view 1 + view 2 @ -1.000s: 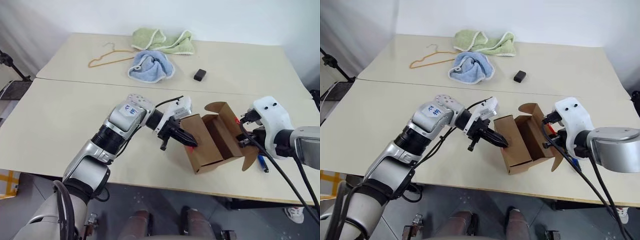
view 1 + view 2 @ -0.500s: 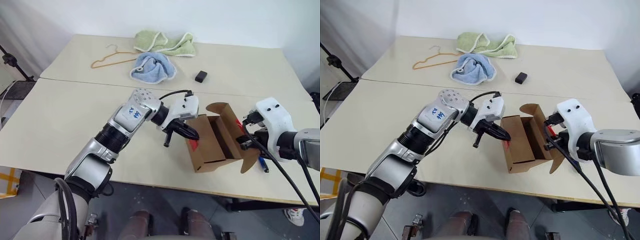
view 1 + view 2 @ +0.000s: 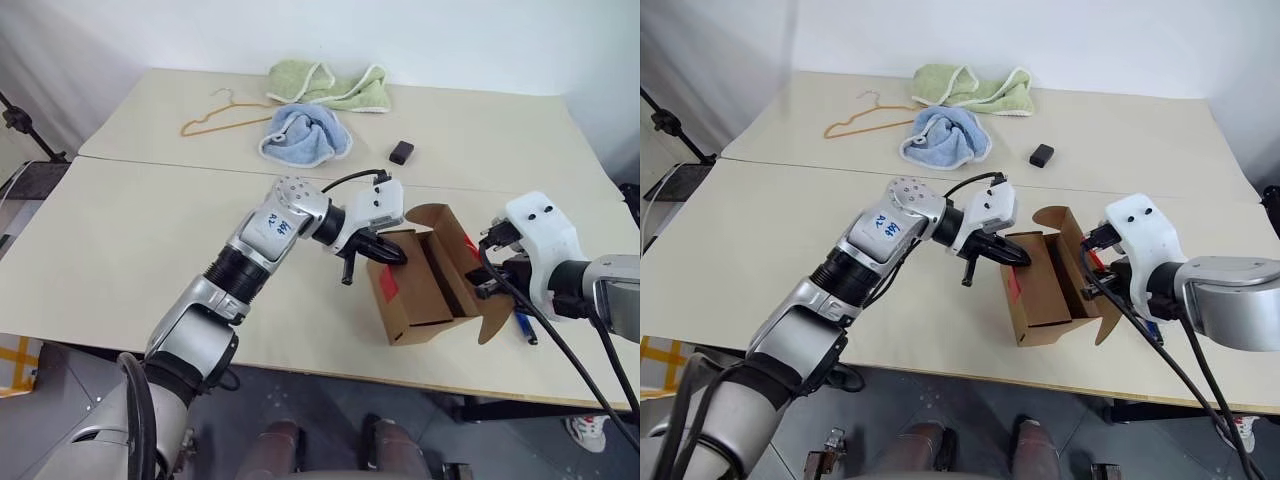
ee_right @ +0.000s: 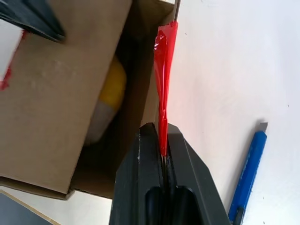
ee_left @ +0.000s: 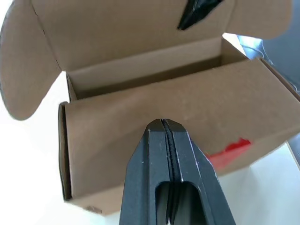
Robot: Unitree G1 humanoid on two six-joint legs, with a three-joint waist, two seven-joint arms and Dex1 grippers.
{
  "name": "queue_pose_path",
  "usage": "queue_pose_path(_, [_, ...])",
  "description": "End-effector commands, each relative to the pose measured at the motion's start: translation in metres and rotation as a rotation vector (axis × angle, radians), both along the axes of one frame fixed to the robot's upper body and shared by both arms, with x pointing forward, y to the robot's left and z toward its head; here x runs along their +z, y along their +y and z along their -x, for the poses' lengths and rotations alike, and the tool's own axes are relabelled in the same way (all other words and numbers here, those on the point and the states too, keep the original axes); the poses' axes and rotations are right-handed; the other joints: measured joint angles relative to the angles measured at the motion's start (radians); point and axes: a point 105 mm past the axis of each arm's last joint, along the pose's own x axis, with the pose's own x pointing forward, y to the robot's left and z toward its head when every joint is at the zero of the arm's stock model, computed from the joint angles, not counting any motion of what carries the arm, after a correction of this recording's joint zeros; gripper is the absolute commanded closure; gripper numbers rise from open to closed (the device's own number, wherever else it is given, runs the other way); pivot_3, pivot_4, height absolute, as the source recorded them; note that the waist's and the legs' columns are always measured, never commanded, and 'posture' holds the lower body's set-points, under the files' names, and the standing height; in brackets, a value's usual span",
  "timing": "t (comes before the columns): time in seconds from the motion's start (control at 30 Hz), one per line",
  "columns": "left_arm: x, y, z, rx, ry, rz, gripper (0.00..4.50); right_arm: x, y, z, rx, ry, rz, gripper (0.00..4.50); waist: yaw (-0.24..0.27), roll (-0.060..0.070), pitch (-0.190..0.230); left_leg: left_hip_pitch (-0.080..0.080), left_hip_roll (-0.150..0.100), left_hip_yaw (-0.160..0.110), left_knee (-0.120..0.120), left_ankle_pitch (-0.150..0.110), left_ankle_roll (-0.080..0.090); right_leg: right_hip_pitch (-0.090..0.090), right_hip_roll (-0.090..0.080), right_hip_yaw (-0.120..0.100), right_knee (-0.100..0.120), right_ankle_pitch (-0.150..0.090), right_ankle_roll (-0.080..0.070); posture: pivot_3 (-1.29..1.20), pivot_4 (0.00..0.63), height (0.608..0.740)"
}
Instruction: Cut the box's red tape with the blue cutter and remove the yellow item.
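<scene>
two grippers are working at the open box (image 3: 425, 285), which is sitting near the front edge of the table (image 3: 130, 240) with its lid flap standing up toward the right. the left gripper (image 3: 392, 250) is reaching in from the left with its fingers pressed together and holding nothing, its tip over the box's left panel, toward its back end; the left wrist view is showing those shut fingers (image 5: 169, 154) over the brown wall, with a scrap of red tape (image 5: 227, 151) stuck on the cardboard just beside them. the right gripper (image 4: 163, 152) is clamping the edge of the lid flap, its fingers closed on the flap where a strip of the red tape is folding over the rim. inside the box, the yellow item (image 4: 110, 98) is lying low against one wall, yellow at one end and pale at the other. the blue cutter (image 4: 248, 171) is resting flat on the table just beside the box on the robot's right, touched by neither gripper. well behind the box, a green towel (image 3: 325, 82), a blue towel (image 3: 305, 132), an orange hanger (image 3: 215, 118) and a small black block (image 3: 401, 151) are lying on the far part of the table.
</scene>
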Motion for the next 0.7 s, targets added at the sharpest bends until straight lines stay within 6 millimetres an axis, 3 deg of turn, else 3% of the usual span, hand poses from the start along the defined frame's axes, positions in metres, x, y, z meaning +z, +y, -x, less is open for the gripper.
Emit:
queue_pose_path(0.03, [-0.031,0.006,-0.001,0.009,0.014,-0.112,4.5,0.003,0.006,0.0,0.018,-0.014,-0.024,4.49,0.0,0.0,0.0,0.0,0.0,0.0,0.0,0.0,0.0,0.0,0.0,0.0,0.0,0.0,0.0,0.0,0.15,0.74])
queue_pose_path(0.4, [-0.06,0.052,-0.001,0.058,0.071,-0.249,4.5,-0.009,-0.027,-0.004,-0.158,0.022,-0.119,4.49,-0.003,0.0,-0.002,0.007,0.004,0.001,-0.001,-0.001,-0.001,0.005,0.0,0.001,0.0,0.0,-0.001,0.0,0.15,0.74])
queue_pose_path(0.57, [-0.065,0.061,0.001,0.076,0.086,-0.272,4.5,-0.015,-0.037,-0.008,-0.229,0.024,-0.207,4.49,-0.001,0.002,-0.004,0.017,0.007,-0.001,-0.002,-0.005,0.003,0.019,0.0,0.002,-0.009,0.0,-0.003,0.0,0.15,0.74])
queue_pose_path(0.7, [-0.069,0.069,0.006,0.086,0.116,-0.291,4.5,-0.033,-0.048,-0.008,-0.301,0.087,-0.241,4.49,0.006,0.006,-0.008,0.017,0.007,-0.002,-0.001,-0.006,0.005,0.021,-0.001,0.001,-0.011,0.001,-0.005,0.0,0.15,0.74])
